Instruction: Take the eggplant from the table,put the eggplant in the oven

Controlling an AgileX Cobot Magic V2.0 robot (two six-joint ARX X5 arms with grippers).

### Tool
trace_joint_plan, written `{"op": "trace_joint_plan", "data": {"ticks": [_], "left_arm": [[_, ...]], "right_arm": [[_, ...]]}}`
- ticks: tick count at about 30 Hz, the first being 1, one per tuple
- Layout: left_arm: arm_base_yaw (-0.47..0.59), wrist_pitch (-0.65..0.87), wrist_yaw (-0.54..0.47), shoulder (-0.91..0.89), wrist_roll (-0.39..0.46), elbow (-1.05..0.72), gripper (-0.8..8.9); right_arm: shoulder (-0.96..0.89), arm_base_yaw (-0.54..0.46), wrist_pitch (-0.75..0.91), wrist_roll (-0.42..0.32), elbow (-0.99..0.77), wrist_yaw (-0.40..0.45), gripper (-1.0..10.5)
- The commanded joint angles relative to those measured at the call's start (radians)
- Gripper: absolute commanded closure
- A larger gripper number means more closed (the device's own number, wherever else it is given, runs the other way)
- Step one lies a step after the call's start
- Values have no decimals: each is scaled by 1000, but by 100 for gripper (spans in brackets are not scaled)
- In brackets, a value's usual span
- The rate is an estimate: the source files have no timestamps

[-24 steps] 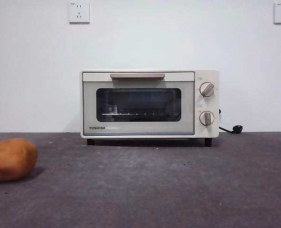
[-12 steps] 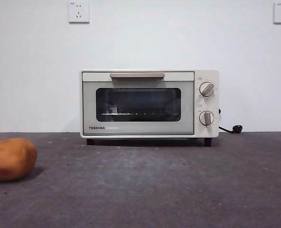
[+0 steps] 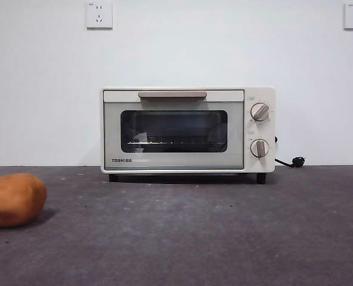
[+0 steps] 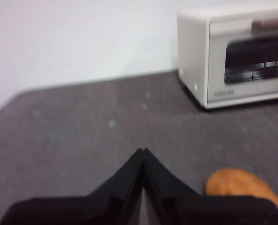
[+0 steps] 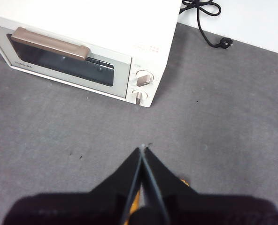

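Nowhere visible, eggplant; both jaws closed above table (image 3: 224,238).

Both grippers (image 4: 142,152) (image 5: 142,150) have matte black, tapering jaws.

Cream-white oven (image 3: 188,130) stands door shut on the dark grey table (image 3: 200,232).

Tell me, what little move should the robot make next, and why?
Probably pull an arm back for a wider look rather than reach. No eggplant shows in any view: on the table lies a potato, the oven is shut, and its dark window shows just the rack. Both the left gripper and right gripper are shut and empty.
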Motion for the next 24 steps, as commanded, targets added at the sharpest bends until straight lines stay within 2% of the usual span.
{"op": "trace_joint_plan", "data": {"ticks": [1, 13, 16, 24], "left_arm": [[3, 10, -3, -3, -51, -31, 817], [2, -3, -3, -3, -71, -75, 817], [2, -2, 0, 2, -107, -74, 817], [2, -2, 0, 9, -107, -74, 817]], "right_arm": [[3, 0, -19, 11, -1, 2, 946], [3, 0, -18, 11, -1, 3, 946], [3, 0, -18, 11, -1, 2, 946], [3, 0, -18, 11, -1, 3, 946]]}}
